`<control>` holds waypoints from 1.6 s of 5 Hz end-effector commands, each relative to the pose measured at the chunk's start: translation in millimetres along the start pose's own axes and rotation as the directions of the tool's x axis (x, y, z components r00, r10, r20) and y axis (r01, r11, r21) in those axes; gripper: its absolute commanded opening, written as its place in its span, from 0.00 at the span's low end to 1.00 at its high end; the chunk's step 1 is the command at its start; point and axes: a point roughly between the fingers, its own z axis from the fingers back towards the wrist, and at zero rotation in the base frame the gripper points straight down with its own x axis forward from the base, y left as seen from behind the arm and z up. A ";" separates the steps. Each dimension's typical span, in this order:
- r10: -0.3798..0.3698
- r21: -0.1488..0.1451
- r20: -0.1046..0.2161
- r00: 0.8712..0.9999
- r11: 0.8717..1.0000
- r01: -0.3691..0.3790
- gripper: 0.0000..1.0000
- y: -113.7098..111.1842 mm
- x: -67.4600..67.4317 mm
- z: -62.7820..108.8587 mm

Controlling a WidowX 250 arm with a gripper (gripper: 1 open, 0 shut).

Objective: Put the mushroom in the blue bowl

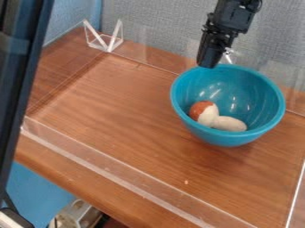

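The blue bowl (272,109) stands on the wooden table at the right. Inside it the mushroom (216,117) lies on its side, orange-red cap to the left and cream stem to the right. My gripper (209,61) hangs just beyond the bowl's far left rim, pointing steeply down. Its dark fingers are pressed together with nothing between them. It is clear of the mushroom and apart from it.
A clear acrylic wall (155,58) runs around the wooden table (107,107). A small clear triangular stand (103,37) sits at the back left. A dark post (24,98) fills the left edge of the view.
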 end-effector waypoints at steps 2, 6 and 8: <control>0.028 0.034 0.053 0.998 0.999 -0.030 0.00 3.1 -5.6 24.3; 0.069 0.000 0.063 0.996 0.998 -0.069 0.00 -20.9 -5.1 25.4; 0.104 -0.023 0.074 0.992 0.994 -0.103 0.00 -35.0 3.1 30.6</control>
